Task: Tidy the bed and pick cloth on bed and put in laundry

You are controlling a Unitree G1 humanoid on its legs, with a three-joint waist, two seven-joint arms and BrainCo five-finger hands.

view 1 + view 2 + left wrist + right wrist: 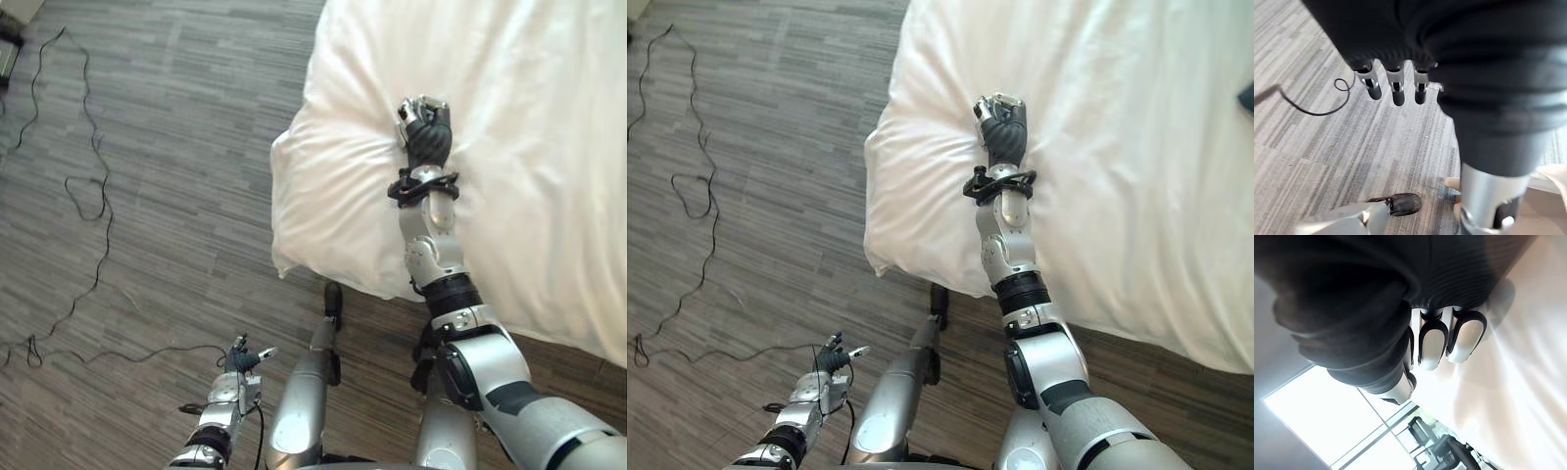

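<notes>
Right hand [423, 132] clenched on the white duvet [529, 147], bed corner [290, 186] lying at its 8 o'clock; left hand [240, 358] hangs relaxed at 7 o'clock. We advise pulling steadily toward 8 o'clock, keeping cloth low.

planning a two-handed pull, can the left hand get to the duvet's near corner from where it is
Probably not yet: the left hand hangs open low over the floor, well apart from the duvet corner. Nothing stands between them, so lifting and swinging the arm over should likely get it there.
</notes>
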